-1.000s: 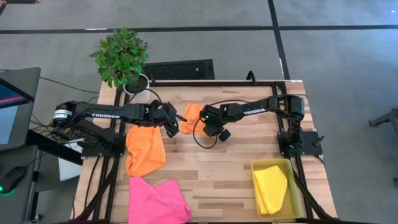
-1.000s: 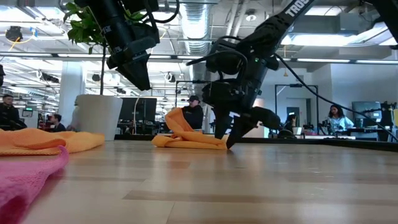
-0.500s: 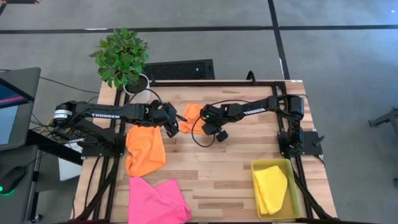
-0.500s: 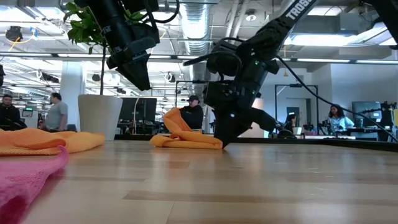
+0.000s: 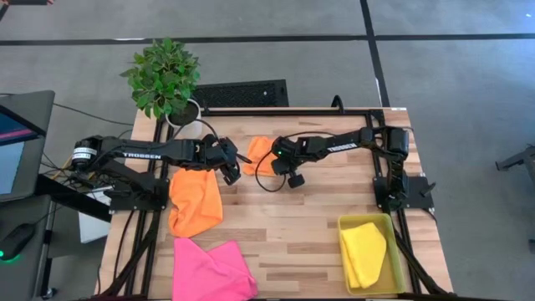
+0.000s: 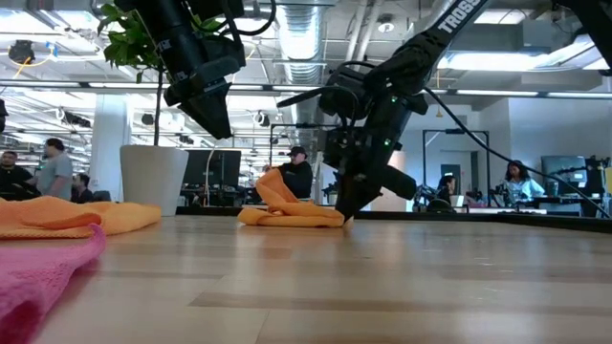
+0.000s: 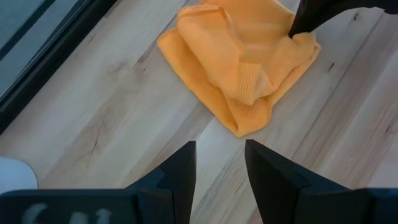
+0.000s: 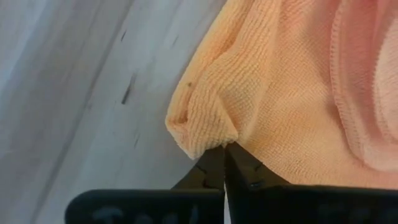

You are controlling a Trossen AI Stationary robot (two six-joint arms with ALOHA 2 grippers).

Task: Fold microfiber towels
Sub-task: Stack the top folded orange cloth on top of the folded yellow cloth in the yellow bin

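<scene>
Orange crumpled microfiber towel (image 5: pixel 258 155) lies mid-table toward the far edge; my right gripper (image 8: pixel 224 163) is pinched onto its corner. Left gripper (image 7: pixel 219 163) hangs released just beside. Next, I'd judge, drag it flat.

In the high view, my table (image 5: pixel 309 226) fills the centre of the frame, with a potted plant (image 5: pixel 164 77) at its upper left corner. A crumpled towel (image 5: pixel 258 156) lies upper centre, between my two grippers: my left gripper (image 5: pixel 233 168) just to its left, my right gripper (image 5: pixel 273 159) touching its right edge. A second towel (image 5: pixel 196 201) lies below my left gripper, and a third towel (image 5: pixel 211 269) sits at the table's lower left edge. A bin (image 5: pixel 394 266) occupies the lower right corner, with a fourth towel (image 5: pixel 364 251) inside it.
</scene>
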